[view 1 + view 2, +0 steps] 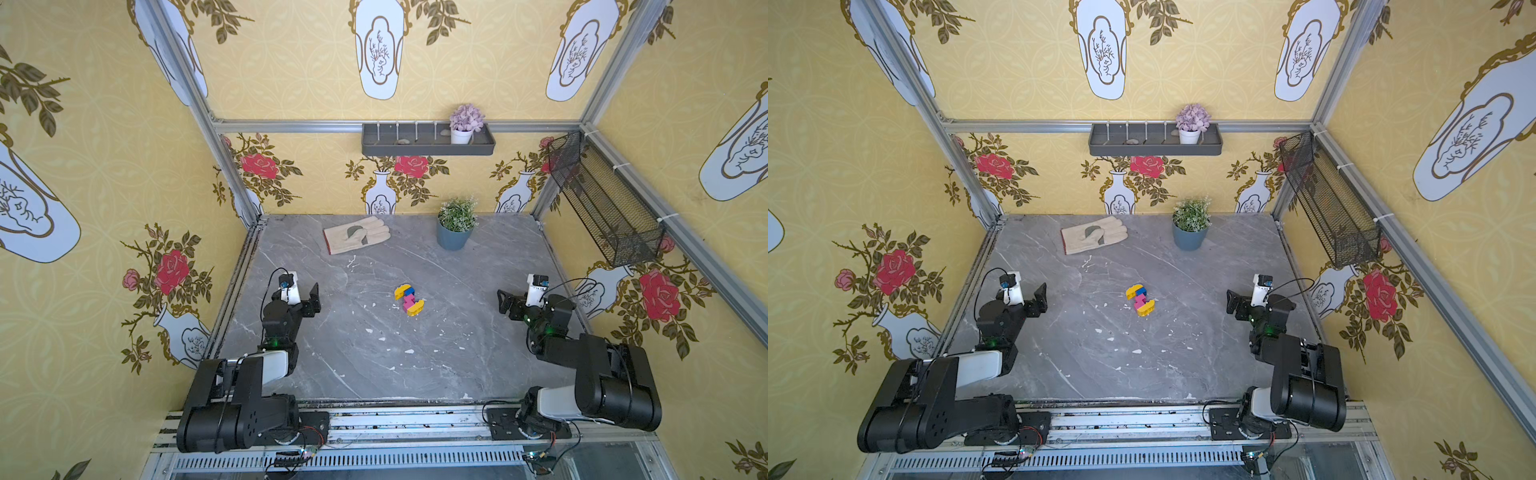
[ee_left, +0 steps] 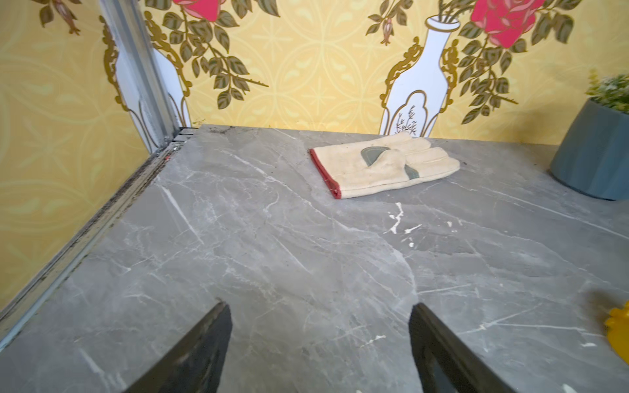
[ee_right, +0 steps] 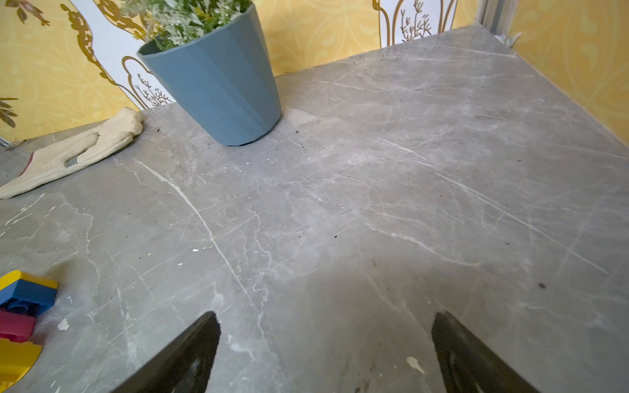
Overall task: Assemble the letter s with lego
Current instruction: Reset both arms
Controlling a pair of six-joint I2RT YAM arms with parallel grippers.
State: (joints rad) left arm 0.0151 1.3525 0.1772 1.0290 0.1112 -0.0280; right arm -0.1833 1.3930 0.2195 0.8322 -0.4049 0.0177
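Observation:
The lego bricks stand joined as a small letter s (image 1: 408,300) (image 1: 1140,300) in the middle of the grey marble table in both top views: yellow pieces at both ends, blue and pink between. Its blue brick (image 3: 29,296), pink brick (image 3: 15,325) and a yellow brick (image 3: 17,357) show at the edge of the right wrist view. A yellow tip (image 2: 619,330) shows in the left wrist view. My left gripper (image 1: 315,301) (image 2: 320,306) hangs open and empty well to the left of the cluster. My right gripper (image 1: 505,305) (image 3: 327,314) is open and empty, well to its right.
A cream work glove (image 1: 357,235) lies at the back of the table. A blue pot with a green plant (image 1: 455,232) stands at the back right. A dark shelf (image 1: 428,145) hangs on the back wall and a wire basket (image 1: 602,199) on the right wall.

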